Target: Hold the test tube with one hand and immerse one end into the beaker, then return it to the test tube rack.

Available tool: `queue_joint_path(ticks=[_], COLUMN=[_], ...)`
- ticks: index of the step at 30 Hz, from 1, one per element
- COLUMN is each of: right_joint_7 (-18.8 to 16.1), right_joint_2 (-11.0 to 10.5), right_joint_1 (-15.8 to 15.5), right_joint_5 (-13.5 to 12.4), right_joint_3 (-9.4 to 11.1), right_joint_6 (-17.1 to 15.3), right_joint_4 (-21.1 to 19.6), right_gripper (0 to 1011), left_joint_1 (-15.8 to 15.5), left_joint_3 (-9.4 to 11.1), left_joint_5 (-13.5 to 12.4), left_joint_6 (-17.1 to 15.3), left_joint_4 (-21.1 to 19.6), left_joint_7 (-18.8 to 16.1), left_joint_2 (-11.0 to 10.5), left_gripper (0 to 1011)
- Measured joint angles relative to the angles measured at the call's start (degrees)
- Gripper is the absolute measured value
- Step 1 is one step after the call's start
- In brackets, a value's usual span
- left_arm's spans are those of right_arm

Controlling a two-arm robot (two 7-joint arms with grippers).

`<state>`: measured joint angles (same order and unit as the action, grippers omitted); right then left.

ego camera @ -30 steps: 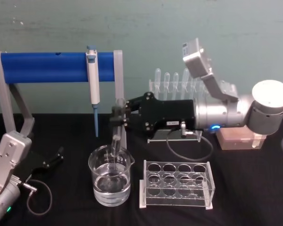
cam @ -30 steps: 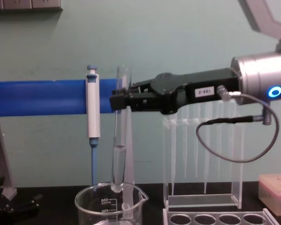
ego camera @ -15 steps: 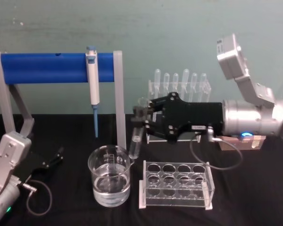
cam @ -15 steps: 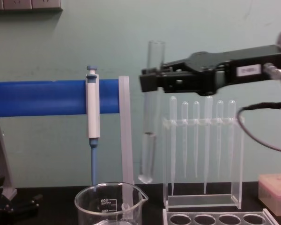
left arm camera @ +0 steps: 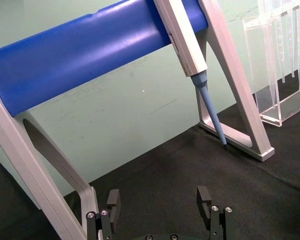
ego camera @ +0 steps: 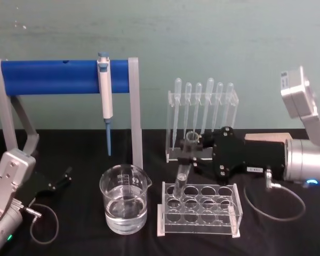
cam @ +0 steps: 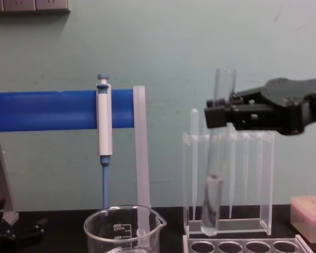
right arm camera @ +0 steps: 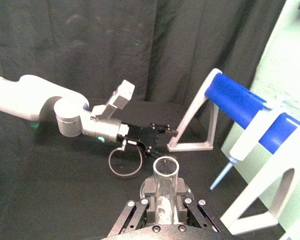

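My right gripper [ego camera: 190, 151] is shut on the test tube [ego camera: 184, 166], a clear glass tube held near its open rim and tilted slightly. The tube's round bottom hangs just above the back-left holes of the clear rack [ego camera: 199, 208]. From the chest, the test tube [cam: 217, 158] holds some liquid in its lower part and the right gripper [cam: 219, 113] clamps it high up. The tube's rim [right arm camera: 165, 169] sits between the fingers in the right wrist view. The beaker [ego camera: 124, 205], part-filled with clear liquid, stands left of the rack, apart from the tube. My left gripper [ego camera: 60, 180] rests open at the far left.
A blue-barred stand [ego camera: 64, 76] carries a hanging pipettor [ego camera: 105, 90] behind the beaker [cam: 124, 230]. A clear stand of several pipettes [ego camera: 202, 114] rises behind the rack. A pinkish box [cam: 308, 216] sits at the right. The left gripper [left arm camera: 160, 212] lies on black cloth.
My right gripper has carried the test tube rightward out of the beaker, then lowered it towards the rack. The left arm has not moved.
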<state>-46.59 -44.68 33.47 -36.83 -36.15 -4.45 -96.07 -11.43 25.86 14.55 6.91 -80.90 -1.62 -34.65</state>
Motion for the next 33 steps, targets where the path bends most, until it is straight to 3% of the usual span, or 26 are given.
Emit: queue_joint_path(ticks=[11,33], right_joint_7=[2.14,4.2], right_joint_2=[-1.65,0.87], right_joint_1=[-3.12,-6.47], right_joint_5=[2.42,6.7], right_joint_3=[1.69,3.34], right_joint_6=[0.78,2.24], right_joint_4=[-1.03,0.99], right_gripper=[226,226], left_joint_1=[0.0,0.0], left_joint_3=[0.0,0.0], left_joint_5=[0.0,0.0], left_joint_6=[0.0,0.0], left_joint_4=[0.0,0.0], left_joint_7=[0.0,0.0], left_joint_2=[0.0,0.0], left_gripper=[1000,1000])
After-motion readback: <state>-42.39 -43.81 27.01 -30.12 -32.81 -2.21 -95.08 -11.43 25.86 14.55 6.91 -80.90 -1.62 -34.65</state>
